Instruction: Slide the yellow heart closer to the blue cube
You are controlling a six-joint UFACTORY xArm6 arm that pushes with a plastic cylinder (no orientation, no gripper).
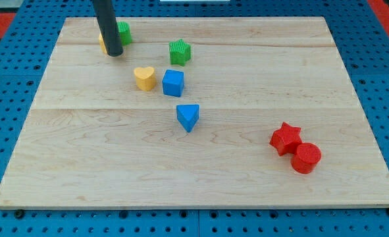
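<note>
The yellow heart (144,78) lies on the wooden board (201,171), left of centre toward the view's top. The blue cube (173,83) sits just to its right, with a narrow gap between them. My tip (114,52) is up and to the left of the heart, apart from it. The rod hides most of a yellow block (103,43) and stands next to a green block (124,33) at the view's top left.
A green star (180,51) sits above the blue cube. A blue triangular block (188,116) lies below the cube. A red star (285,138) and a red cylinder (306,158) touch each other at the lower right.
</note>
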